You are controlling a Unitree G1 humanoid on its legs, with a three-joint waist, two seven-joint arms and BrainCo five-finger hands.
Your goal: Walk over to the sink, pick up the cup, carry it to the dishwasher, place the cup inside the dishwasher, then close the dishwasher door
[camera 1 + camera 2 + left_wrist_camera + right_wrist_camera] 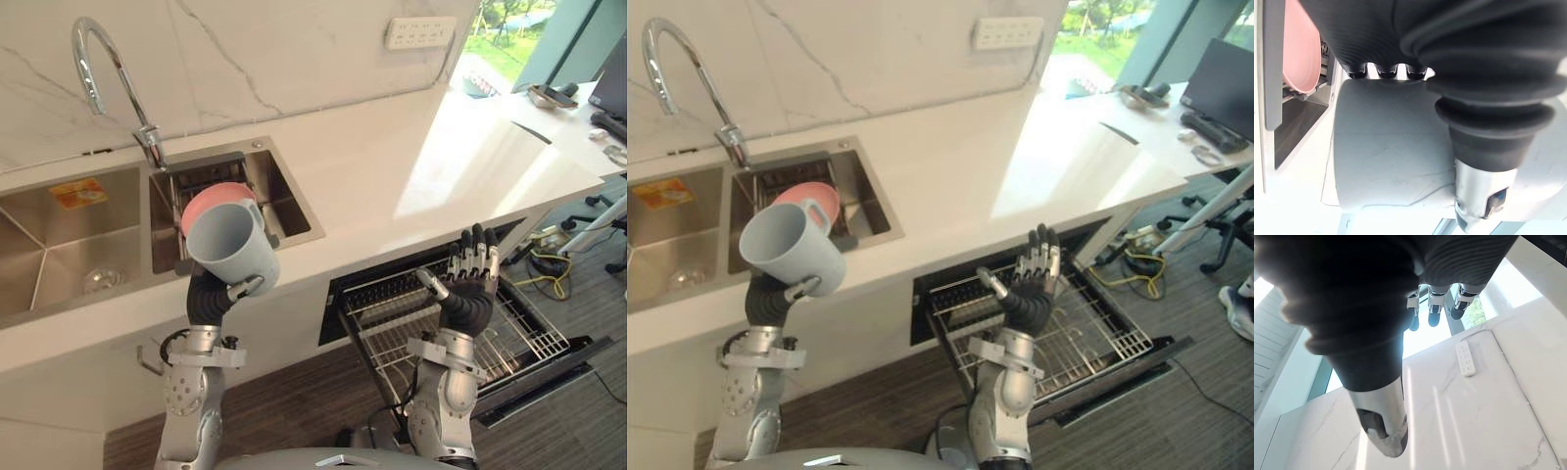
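Left of centre, the left hand clamps its fingers round the wall of the cup, which looks light, stiff and smooth, perhaps slippery. At lower right, the right hand has its fingers apart.

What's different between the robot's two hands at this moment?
The left hand is curled round a grey cup; the right hand is empty, its fingers straight. The left hand is by the sink, while the right hand is above the dishwasher rack. Both are raised, with dark ribbed covers.
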